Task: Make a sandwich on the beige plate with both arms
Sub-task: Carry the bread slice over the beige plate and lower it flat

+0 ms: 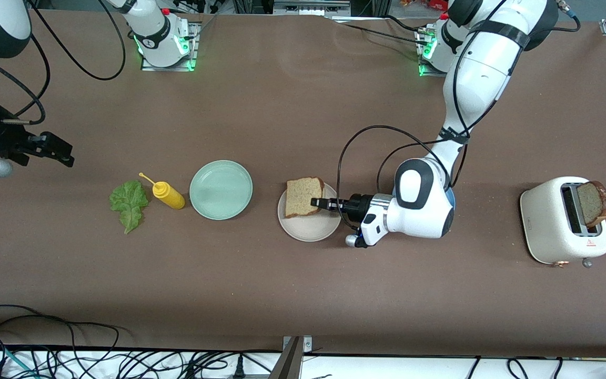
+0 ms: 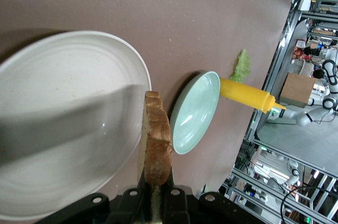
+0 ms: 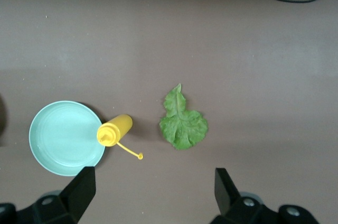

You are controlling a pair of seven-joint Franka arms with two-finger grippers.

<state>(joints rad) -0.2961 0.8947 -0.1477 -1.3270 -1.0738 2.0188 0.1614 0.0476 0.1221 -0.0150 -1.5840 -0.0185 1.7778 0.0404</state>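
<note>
A tan bread slice point(image 1: 303, 196) with brown crust is pinched at one edge by my left gripper point(image 1: 320, 203), which is shut on it. The slice hangs tilted over the rim of the beige plate point(image 1: 308, 227), on the side farther from the front camera. In the left wrist view the slice point(image 2: 157, 139) shows edge-on between the fingers of my left gripper point(image 2: 157, 195), beside the beige plate point(image 2: 63, 118). The lettuce leaf point(image 1: 128, 204) lies flat on the table toward the right arm's end. My right gripper point(image 1: 50, 150) is moving, open, above that end; its wrist view looks down on the lettuce point(image 3: 183, 123).
A yellow mustard bottle point(image 1: 168, 195) lies between the lettuce and a mint-green plate point(image 1: 221, 189). A white toaster point(image 1: 563, 221) with a second bread slice point(image 1: 595, 202) sticking out stands at the left arm's end. Cables run along the table's near edge.
</note>
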